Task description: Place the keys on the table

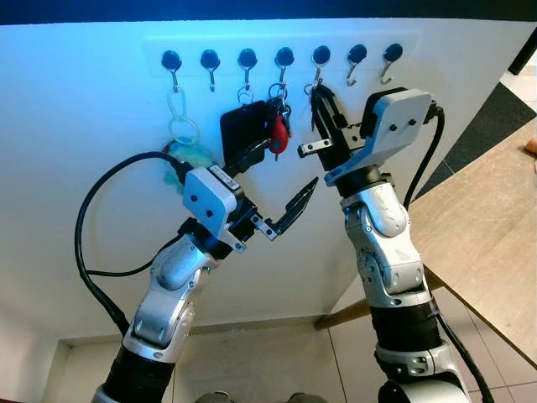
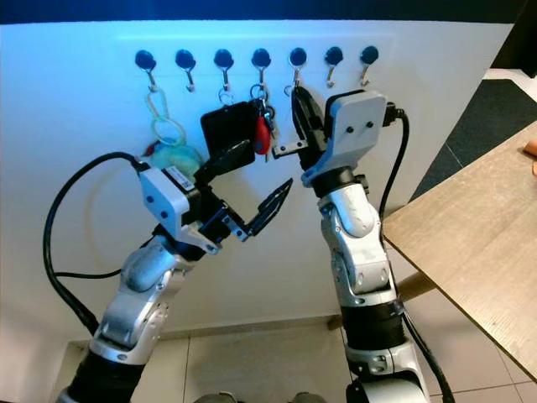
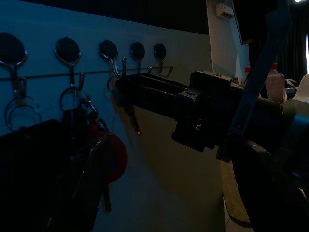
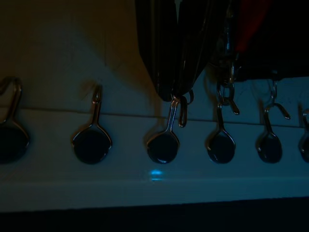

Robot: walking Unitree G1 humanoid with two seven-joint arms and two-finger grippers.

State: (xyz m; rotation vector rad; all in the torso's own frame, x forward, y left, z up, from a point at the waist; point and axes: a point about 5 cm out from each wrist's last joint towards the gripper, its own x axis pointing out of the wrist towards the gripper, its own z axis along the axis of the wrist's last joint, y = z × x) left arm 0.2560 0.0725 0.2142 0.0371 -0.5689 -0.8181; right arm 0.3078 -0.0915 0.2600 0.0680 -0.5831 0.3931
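Observation:
A small key ring with a key hangs at the fifth hook of a white wall rail. My right gripper is raised to that hook, and its fingers are shut with their tips on the ring. A bunch with a red tag hangs on the fourth hook, beside a black fob on the third. My left gripper is open just below and in front of these, holding nothing. The wooden table stands at the right.
A teal keychain with a white clip hangs on the first hook. The sixth hook and seventh hook carry nothing. A dark rug lies beyond the table. Black cable loops off my left arm.

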